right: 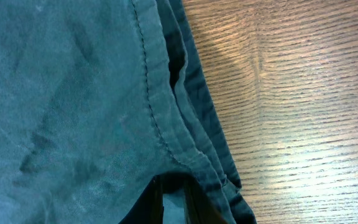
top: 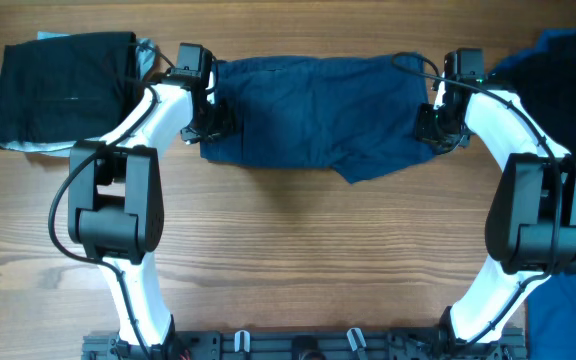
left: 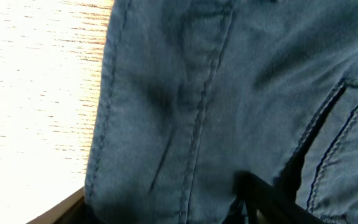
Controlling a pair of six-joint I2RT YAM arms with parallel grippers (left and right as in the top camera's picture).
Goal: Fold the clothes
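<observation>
navy shorts (top: 313, 110) are lying flat on the table (top: 288, 260); right gripper (top: 434, 127) is pinching their edge (left gripper (top: 210, 127): cannot tell its grip).

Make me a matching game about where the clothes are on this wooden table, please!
Things:
1. navy-blue denim-like shorts
2. black folded fabric garment
3. bright blue cloth

Places on the light brown wooden table:
A. near right corner, partly out of the overhead view
B. far left corner
C. the middle, at the far side

Pairs: 1-C, 2-B, 3-A
</observation>
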